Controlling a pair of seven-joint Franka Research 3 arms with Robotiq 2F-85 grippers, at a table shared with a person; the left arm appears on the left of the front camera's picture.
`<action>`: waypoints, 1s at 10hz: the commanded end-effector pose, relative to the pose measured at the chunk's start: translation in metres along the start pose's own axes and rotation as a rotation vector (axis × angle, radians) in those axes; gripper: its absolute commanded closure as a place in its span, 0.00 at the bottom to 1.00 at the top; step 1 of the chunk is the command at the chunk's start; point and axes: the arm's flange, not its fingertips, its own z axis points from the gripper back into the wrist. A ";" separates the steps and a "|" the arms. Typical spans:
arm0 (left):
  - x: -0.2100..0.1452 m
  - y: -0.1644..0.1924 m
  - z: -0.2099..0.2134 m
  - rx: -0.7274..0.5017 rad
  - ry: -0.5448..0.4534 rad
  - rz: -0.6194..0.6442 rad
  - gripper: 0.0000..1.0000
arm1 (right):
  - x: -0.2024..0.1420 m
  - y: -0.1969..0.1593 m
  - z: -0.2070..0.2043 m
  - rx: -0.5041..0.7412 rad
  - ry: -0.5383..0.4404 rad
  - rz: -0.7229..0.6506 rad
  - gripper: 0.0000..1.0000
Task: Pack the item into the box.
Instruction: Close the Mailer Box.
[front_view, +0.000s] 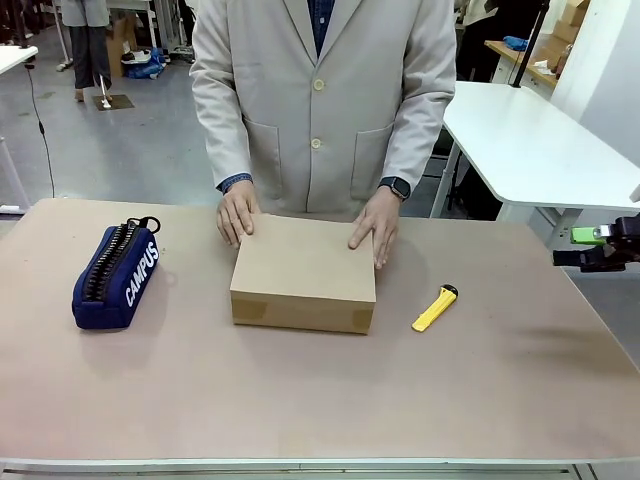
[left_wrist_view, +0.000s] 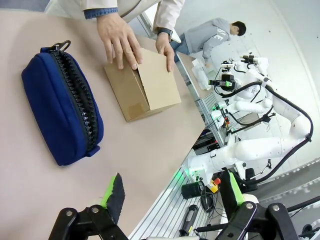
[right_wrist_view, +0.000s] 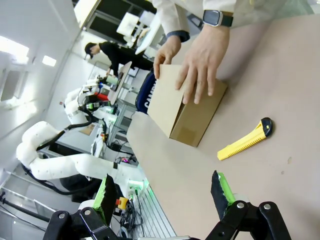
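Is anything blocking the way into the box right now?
Yes. The box is closed, its lid flap down, and the person's hands rest on the lid's far corners. Both block entry. The yellow utility knife lies apart on the table, right of the box.

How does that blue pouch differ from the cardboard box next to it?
The pouch is navy, soft and rounded, with white "CAMPUS" lettering and a zip along its top; the box is plain brown, flat-topped and square-edged. The person's hands rest on the box, while nothing touches the pouch. Both are closed and lie on the table.
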 end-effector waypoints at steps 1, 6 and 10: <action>-0.002 -0.003 0.002 0.008 0.005 0.001 0.00 | -0.001 0.004 0.001 0.012 -0.007 0.001 0.00; -0.002 -0.003 0.002 0.008 0.005 0.001 0.00 | -0.001 0.004 0.001 0.012 -0.007 0.001 0.00; -0.002 -0.003 0.002 0.008 0.005 0.001 0.00 | -0.001 0.004 0.001 0.012 -0.007 0.001 0.00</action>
